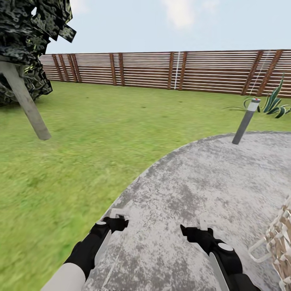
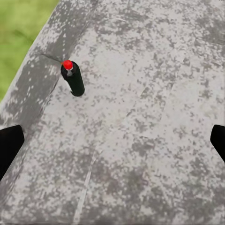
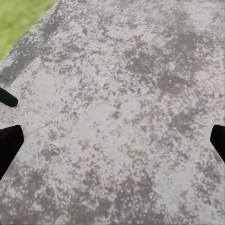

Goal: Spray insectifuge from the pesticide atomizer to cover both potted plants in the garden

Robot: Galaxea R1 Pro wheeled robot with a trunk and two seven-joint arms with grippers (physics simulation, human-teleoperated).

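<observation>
Head view: the robot stands on a rounded patch of mottled grey paving (image 1: 210, 178) with green lawn (image 1: 81, 133) curving round it. Taking the grey bollard post (image 1: 245, 121) with its pale cap as the landmark, it leans at the paving's far edge, and just behind it spiky blue-green leaves (image 1: 275, 103) rise before the brown slatted wooden fence (image 1: 161, 69). Well to the bollard's left, across the lawn, a dark mottled bush (image 1: 28, 48) hangs over a slanted grey trunk (image 1: 25, 101). Nearer the robot than the bollard, at the frame's edge, is a pale woven lattice object (image 1: 279, 238). The black left gripper (image 1: 117, 221) and black right gripper (image 1: 193, 232) are held low and forward over the paving, a carrying posture that suits driving, I judge. Only one of the rosette plants can be made out, the spiky one by the fence, so the search is not yet done.

Left wrist view: the left claw's dark fingertips (image 2: 9, 145) sit at opposite edges, spread wide with nothing between. Beyond them a short dark cylinder with a red top (image 2: 72, 77) stands on the paving near the lawn edge; it is likely the pesticide atomizer.

Right wrist view: the right claw's fingertips (image 3: 9, 145) are likewise spread apart and empty, over bare paving.
</observation>
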